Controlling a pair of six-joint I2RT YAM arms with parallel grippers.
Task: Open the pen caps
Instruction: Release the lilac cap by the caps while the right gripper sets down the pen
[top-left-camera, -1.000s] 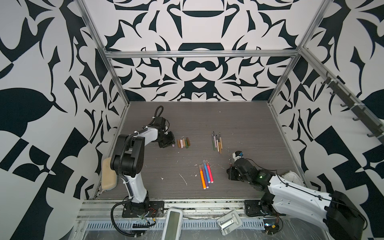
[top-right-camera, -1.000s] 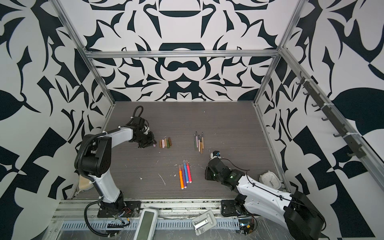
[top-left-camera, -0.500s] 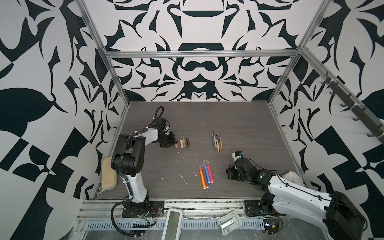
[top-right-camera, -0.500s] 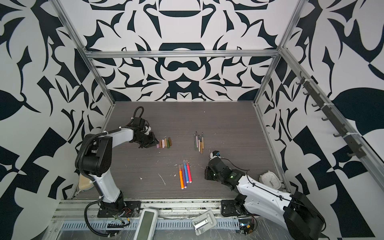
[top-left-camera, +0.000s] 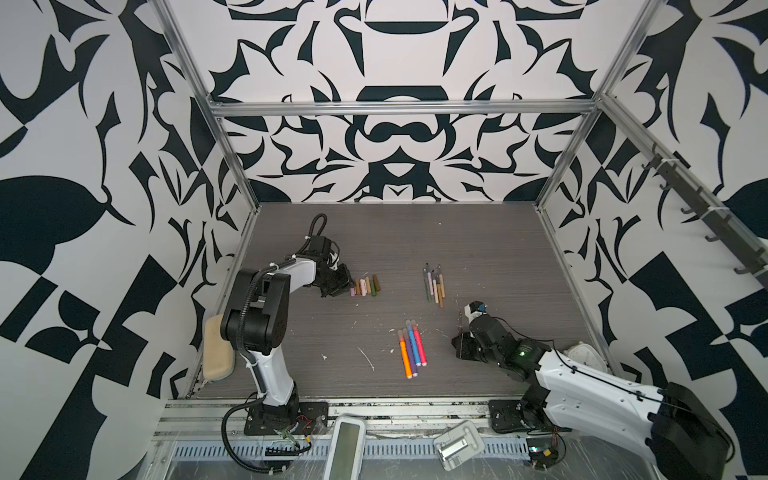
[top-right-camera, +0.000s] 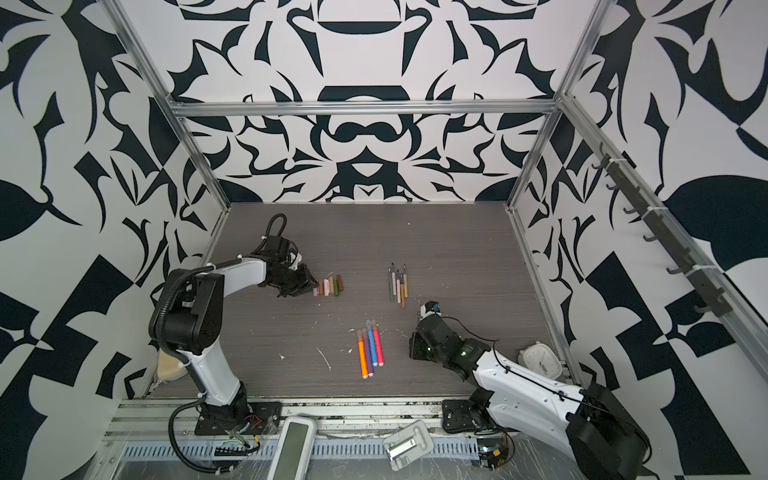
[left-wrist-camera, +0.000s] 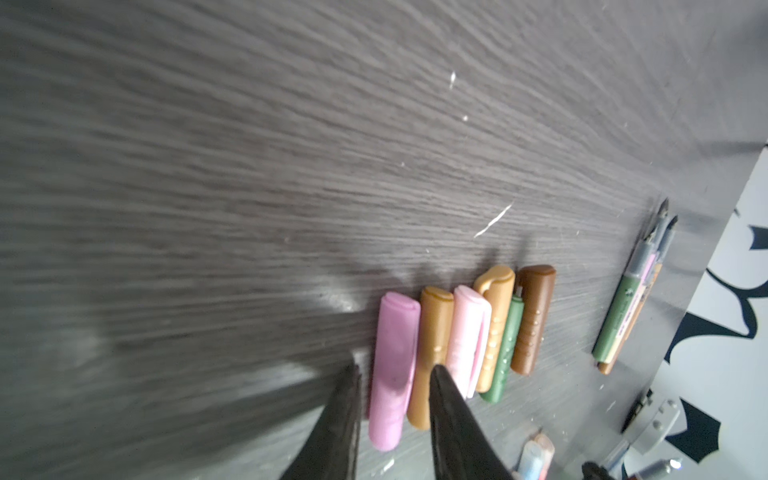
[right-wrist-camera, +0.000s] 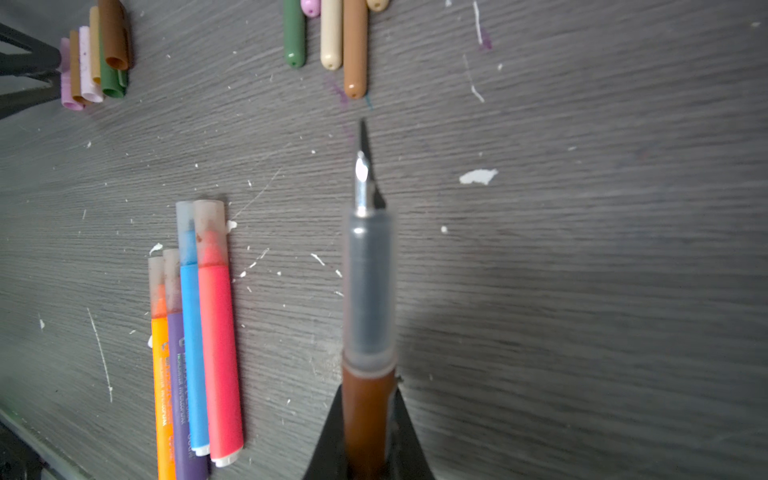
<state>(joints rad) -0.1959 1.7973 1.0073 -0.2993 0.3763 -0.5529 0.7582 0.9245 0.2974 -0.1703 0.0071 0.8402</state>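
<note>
Several pen caps (top-left-camera: 365, 286) (top-right-camera: 328, 286) lie side by side in a row left of centre. My left gripper (left-wrist-camera: 395, 368) (top-left-camera: 338, 282) is open, low over the table at the row's left end. Its fingers straddle the lilac cap (left-wrist-camera: 395, 332) with a gap on each side. My right gripper (right-wrist-camera: 368, 390) (top-left-camera: 462, 345) is shut on a brown pen (right-wrist-camera: 368, 411), whose grey neck and bare tip point away from it. Several uncapped pens (top-left-camera: 434, 286) (right-wrist-camera: 332, 37) lie at the middle back. Several capped pens (top-left-camera: 411, 347) (right-wrist-camera: 195, 332), orange, purple, blue and pink, lie at the front centre.
A white round object (top-left-camera: 586, 359) sits at the table's right edge behind my right arm. A beige pad (top-left-camera: 218, 353) leans at the left edge. White scraps (right-wrist-camera: 478, 176) dot the dark wood tabletop. Patterned walls close three sides.
My left gripper's jaws have parted, and the lilac cap now lies at the left end of the row. My right gripper holds still with the brown pen.
</note>
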